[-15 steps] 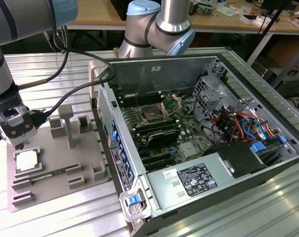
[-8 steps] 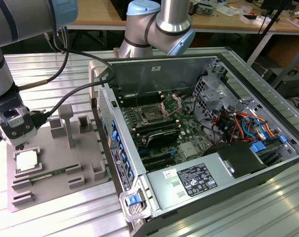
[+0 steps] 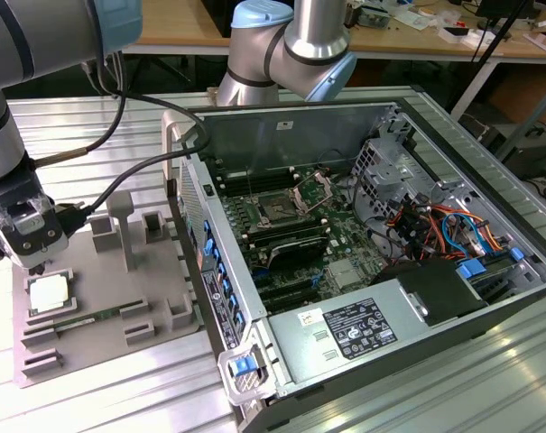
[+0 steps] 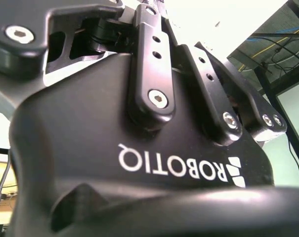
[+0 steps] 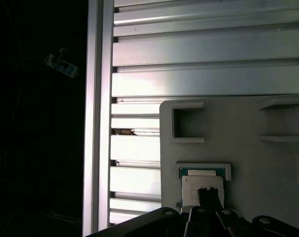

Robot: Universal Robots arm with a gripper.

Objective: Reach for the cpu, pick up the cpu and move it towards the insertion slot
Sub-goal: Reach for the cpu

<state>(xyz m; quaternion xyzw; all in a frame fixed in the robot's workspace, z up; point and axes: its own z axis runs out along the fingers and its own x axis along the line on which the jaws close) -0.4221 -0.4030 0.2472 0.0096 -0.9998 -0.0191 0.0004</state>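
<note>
The cpu is a small silvery-white square lying flat in a pocket near the exterior view's left end of the grey tray. My gripper hangs just above the chip's far edge, pointing down at it. In the first wrist view the gripper reaches over the cpu, which lies in its tray pocket below. The insertion slot is a dark square socket on the green board inside the open computer case. Its metal bracket is hinged up.
The open computer case stands to the exterior view's right of the tray, its near wall rising between tray and board. Upright grey posts stand on the tray. Coloured cables and a drive cage crowd the case's right side. The table top is ribbed aluminium.
</note>
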